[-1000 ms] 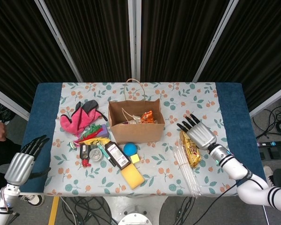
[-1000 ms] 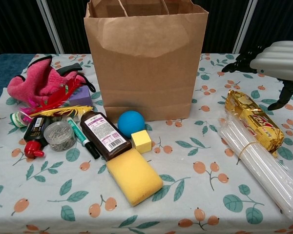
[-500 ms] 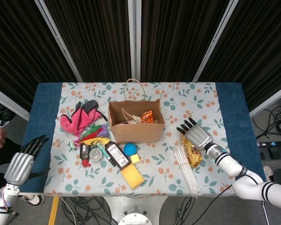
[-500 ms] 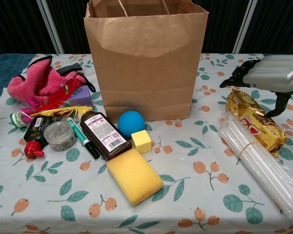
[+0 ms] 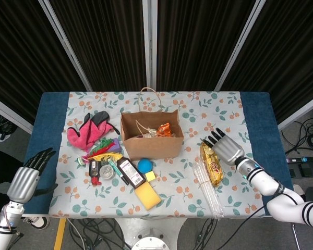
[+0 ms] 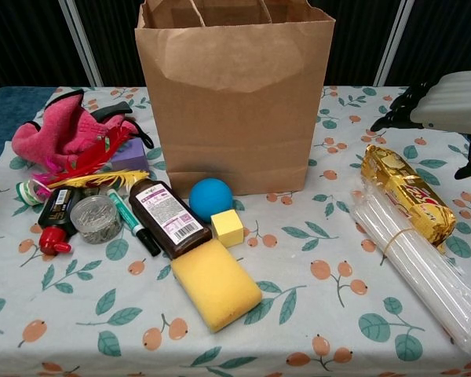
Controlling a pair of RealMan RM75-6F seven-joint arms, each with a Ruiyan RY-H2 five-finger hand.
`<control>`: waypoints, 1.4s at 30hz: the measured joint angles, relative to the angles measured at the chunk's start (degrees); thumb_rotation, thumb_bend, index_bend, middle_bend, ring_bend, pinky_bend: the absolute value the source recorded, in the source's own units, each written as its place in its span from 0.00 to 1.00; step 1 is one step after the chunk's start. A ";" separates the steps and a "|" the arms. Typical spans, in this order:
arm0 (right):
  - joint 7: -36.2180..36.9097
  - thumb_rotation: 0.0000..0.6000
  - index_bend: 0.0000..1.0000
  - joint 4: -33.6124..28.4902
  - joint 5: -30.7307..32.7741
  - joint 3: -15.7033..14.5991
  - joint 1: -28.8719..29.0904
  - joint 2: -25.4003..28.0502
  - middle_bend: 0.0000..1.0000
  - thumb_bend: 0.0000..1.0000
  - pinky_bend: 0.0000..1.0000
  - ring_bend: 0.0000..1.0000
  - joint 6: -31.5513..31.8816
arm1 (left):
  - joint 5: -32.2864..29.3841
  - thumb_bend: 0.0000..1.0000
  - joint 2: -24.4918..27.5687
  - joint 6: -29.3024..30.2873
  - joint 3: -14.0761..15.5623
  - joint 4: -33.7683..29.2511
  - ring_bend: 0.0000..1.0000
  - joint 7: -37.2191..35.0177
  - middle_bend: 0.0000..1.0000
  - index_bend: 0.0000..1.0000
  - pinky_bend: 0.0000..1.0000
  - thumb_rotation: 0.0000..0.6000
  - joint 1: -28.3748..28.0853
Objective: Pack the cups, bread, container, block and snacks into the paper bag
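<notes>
The brown paper bag (image 5: 151, 134) (image 6: 234, 94) stands open at mid-table with small items inside. A golden snack pack (image 5: 211, 165) (image 6: 408, 192) lies to its right, beside a long clear sleeve (image 5: 208, 190) (image 6: 424, 267). My right hand (image 5: 227, 147) (image 6: 451, 102) hovers open just above and right of the snack pack, holding nothing. In front of the bag lie a small yellow block (image 5: 150, 176) (image 6: 228, 228), a yellow bread-like slab (image 5: 147, 195) (image 6: 214, 283) and a round container (image 5: 107, 172) (image 6: 96, 217). My left hand (image 5: 25, 179) hangs open off the table's left edge.
A blue ball (image 6: 210, 198), a brown bottle (image 6: 166, 216), a marker (image 6: 133, 222) and a small black bottle (image 6: 55, 216) crowd the front left. A pink cloth (image 5: 88, 133) with feathers lies behind them. The table's front edge runs just below the clear sleeve.
My right hand dipped onto the snack pack half a second ago and has since lifted off and drawn back to the right. The pack stays put. The left hand barely moved.
</notes>
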 measured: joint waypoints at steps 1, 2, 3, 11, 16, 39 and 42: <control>-0.41 1.00 0.00 0.29 -0.11 -0.26 0.19 -0.28 0.09 0.00 0.00 0.00 -0.29 | -0.02 0.19 0.01 0.06 -0.03 -0.03 0.13 0.09 0.17 0.14 0.24 1.00 0.01; -0.77 1.00 0.00 0.61 -0.22 -0.46 0.34 -0.55 0.09 0.00 0.00 0.00 -0.47 | -0.07 0.19 0.03 0.13 -0.06 -0.04 0.13 0.19 0.17 0.14 0.24 1.00 0.03; -1.09 1.00 0.00 1.01 -0.34 -0.63 0.48 -0.90 0.09 0.00 0.00 0.00 -0.64 | -0.15 0.19 0.04 0.12 -0.08 -0.04 0.13 0.26 0.17 0.14 0.24 1.00 0.04; -2.89 1.00 0.00 3.73 -0.65 -1.53 2.35 -4.15 0.09 0.00 0.00 0.00 -2.84 | -0.78 0.19 0.00 -0.01 -0.47 0.04 0.13 0.55 0.17 0.14 0.24 1.00 -0.03; -5.14 1.00 0.00 3.83 -0.38 -2.12 3.39 -4.39 0.10 0.00 0.00 0.00 -4.05 | -1.19 0.19 -0.22 -0.14 -0.62 0.21 0.13 0.42 0.17 0.14 0.24 1.00 -0.03; -20.40 1.00 0.13 -19.78 12.95 -8.20 1.67 15.37 0.23 0.00 0.00 0.03 6.34 | 1.16 0.19 -0.47 2.54 -0.02 -1.38 0.13 1.61 0.17 0.14 0.24 1.00 0.53; -14.09 1.00 0.11 -17.67 7.35 -7.50 0.37 13.62 0.21 0.00 0.00 0.02 8.27 | 1.43 0.19 -0.71 2.74 0.02 -0.93 0.13 1.99 0.17 0.14 0.24 1.00 0.55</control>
